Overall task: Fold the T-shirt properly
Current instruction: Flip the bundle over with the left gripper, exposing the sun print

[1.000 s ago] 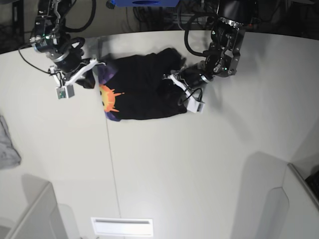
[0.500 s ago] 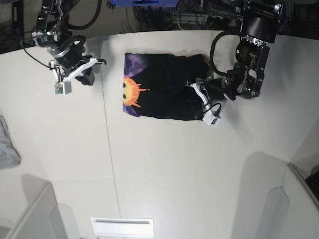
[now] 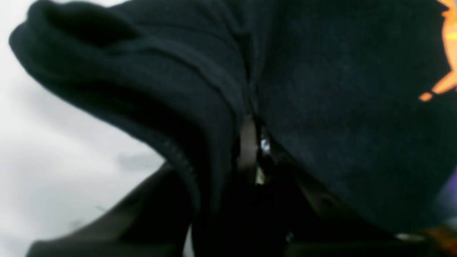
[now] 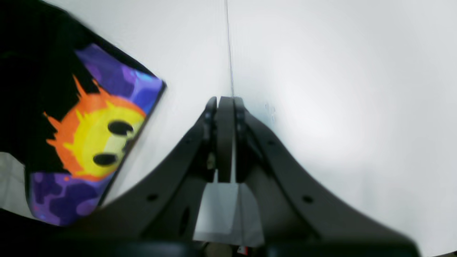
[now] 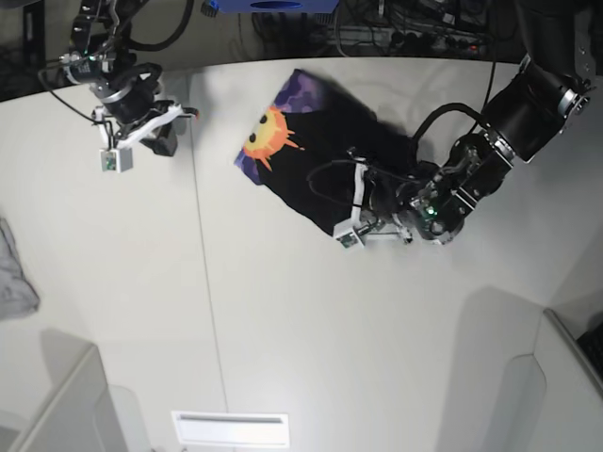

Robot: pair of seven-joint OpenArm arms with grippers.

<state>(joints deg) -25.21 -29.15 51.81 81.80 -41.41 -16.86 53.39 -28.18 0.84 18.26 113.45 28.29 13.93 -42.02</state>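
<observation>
The large black short-sleeved cloth T-shirt (image 5: 330,155) lies bunched and partly folded on the white table (image 5: 283,330), toward its far side, with its printed corner, an orange-yellow sun on purple honeycomb (image 5: 268,135), turned up at the end nearer the right arm. The left gripper (image 5: 377,212) sits at the shirt's opposite end, a little above the table; in the left wrist view thick folds of black cloth (image 3: 200,107) are drawn in between its dark fingers, so it is clamped on the T-shirt. The right gripper (image 5: 155,132) is held well apart from the shirt over bare table, its two dark fingers (image 4: 225,135) pressed flat together with nothing between them. A small grey cloth (image 5: 14,273) lies at the table's edge, far from both arms.
</observation>
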